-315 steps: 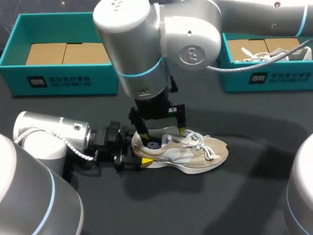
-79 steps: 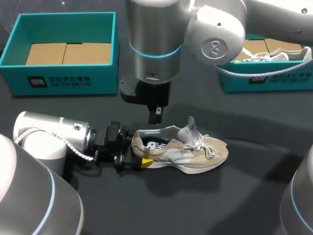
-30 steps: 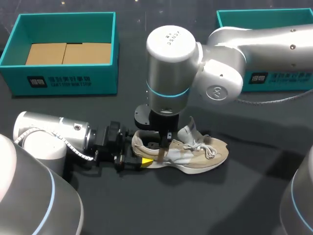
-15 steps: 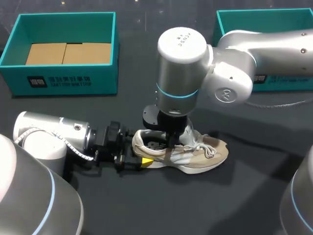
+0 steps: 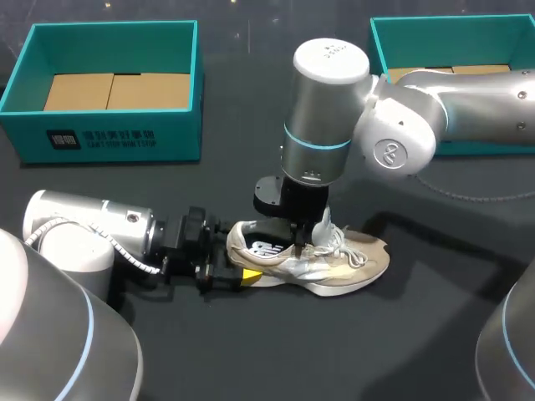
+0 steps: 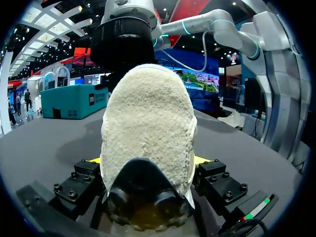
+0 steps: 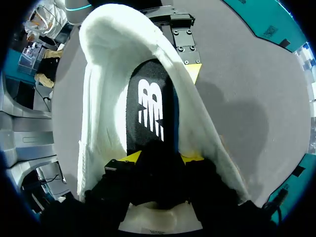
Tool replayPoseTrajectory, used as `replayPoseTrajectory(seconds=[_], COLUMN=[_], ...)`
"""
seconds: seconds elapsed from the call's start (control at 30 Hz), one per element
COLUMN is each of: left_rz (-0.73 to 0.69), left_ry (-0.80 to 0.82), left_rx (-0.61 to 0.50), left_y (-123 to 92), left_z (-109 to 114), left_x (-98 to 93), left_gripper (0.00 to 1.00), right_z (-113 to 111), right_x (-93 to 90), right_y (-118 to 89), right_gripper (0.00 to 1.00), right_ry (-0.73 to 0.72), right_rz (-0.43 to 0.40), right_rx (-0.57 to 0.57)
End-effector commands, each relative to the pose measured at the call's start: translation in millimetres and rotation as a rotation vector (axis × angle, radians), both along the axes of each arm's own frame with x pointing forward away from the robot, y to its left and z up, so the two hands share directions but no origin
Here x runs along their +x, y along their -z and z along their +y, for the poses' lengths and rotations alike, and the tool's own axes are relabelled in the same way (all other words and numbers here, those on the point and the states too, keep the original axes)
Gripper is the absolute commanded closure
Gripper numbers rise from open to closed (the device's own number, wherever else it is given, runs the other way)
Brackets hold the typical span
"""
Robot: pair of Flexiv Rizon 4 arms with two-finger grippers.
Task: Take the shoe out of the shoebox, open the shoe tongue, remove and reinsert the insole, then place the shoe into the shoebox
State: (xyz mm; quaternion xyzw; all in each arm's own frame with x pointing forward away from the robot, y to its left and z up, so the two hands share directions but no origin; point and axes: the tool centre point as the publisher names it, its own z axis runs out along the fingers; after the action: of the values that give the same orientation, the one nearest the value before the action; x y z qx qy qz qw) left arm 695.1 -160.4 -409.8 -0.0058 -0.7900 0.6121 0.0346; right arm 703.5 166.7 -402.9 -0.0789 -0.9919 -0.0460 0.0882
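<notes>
In the middle of the dark worktop the shoe lies on its sole outside both boxes, heel toward my left arm and toe toward the right side. The left gripper comes in low and level from the left and is clamped on the heel; in the left wrist view the fleecy heel fills the space between its two yellow tips, which press on it from either side. My right arm reaches past the middle and stands over the shoe, with the right gripper pointing straight down into the opening just behind the tongue, which stands upright. The white laces lie loose over the front of the shoe. In the right wrist view the right gripper is inside the shoe, at the black insole with its white logo, which lies flat in the shoe's pale lining; whether it has hold of the insole or is merely resting at it I cannot tell. The left shoebox, teal with brown card in its bottom, stands at the far left of the worktop, well apart from the shoe. The right shoebox, also teal, stands at the far right, partly hidden behind my right arm.
</notes>
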Motion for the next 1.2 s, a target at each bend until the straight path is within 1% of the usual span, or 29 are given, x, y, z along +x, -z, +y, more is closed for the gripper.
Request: replayPoseTrajectory(seconds=[0.03, 0.07, 0.13, 0.17, 0.23, 0.4, 0.6, 0.8, 0.83, 0.9, 0.97, 1.0, 1.07, 1.13, 1.2], left_rz=[-0.002, -0.002, -0.002, -0.002, -0.002, -0.002, -0.002, -0.002, -0.002, -0.002, -0.002, -0.002, -0.002, -0.002, -0.002], left_ry=[-0.001, -0.001, -0.001, -0.001, -0.001, -0.001, -0.001, -0.001, -0.001, -0.001, -0.001, -0.001, -0.001, -0.001, -0.001], left_rx=[0.002, 0.002, 0.002, 0.002, 0.002, 0.002, 0.002, 0.002, 0.002, 0.002, 0.002, 0.002, 0.002, 0.002, 0.002], left_y=[1.5, 1.5, 1.5, 1.5, 1.5, 1.5, 1.5, 1.5, 1.5, 1.5, 1.5, 1.5, 1.5, 1.5, 1.5], left_z=[-1.0, -1.0, -1.0, -1.0, -1.0, -1.0, -1.0, -1.0, -1.0, -1.0, -1.0, -1.0, -1.0, -1.0, -1.0], left_x=[-2.7, -2.7, -2.7, -2.7, -2.7, -2.7, -2.7, -2.7, -2.7, -2.7, -2.7, -2.7, -2.7, -2.7, -2.7], left_gripper=[1.00, 1.00, 1.00, 1.00, 1.00, 1.00, 1.00, 1.00, 1.00, 1.00, 1.00, 1.00, 1.00, 1.00, 1.00], right_z=[2.4, 2.4, 2.9, 2.9, 2.7, 0.7, -0.9, -8.0, -9.0, -11.9, -15.0, -15.8, -17.3, -19.3, -22.0], right_x=[-7.8, -11.1, -17.4, -20.2, -24.9, -31.6, -29.5, -25.0, -24.3, -23.0, -21.9, -21.3, -20.1, -19.4, -18.8], right_y=[16.3, 16.9, 17.2, 17.1, 15.0, 6.0, -5.9, -22.5, -25.3, -29.8, -33.0, -33.7, -35.4, -36.1, -36.0], right_gripper=[0.61, 0.62, 0.68, 0.76, 1.00, 1.00, 1.00, 1.00, 1.00, 1.00, 1.00, 1.00, 1.00, 1.00, 1.00], right_ry=[0.008, 0.014, 0.020, 0.024, 0.032, 0.051, 0.046, 0.036, 0.029, 0.028, 0.018, 0.020, 0.004, 0.000, -0.013], right_rz=[0.033, 0.042, 0.052, 0.056, 0.055, 0.027, -0.029, -0.100, -0.120, -0.132, -0.155, -0.148, -0.170, -0.170, -0.182], right_rx=[0.010, 0.011, 0.014, 0.015, 0.015, 0.018, 0.054, 0.130, 0.158, 0.178, 0.218, 0.217, 0.257, 0.265, 0.298])
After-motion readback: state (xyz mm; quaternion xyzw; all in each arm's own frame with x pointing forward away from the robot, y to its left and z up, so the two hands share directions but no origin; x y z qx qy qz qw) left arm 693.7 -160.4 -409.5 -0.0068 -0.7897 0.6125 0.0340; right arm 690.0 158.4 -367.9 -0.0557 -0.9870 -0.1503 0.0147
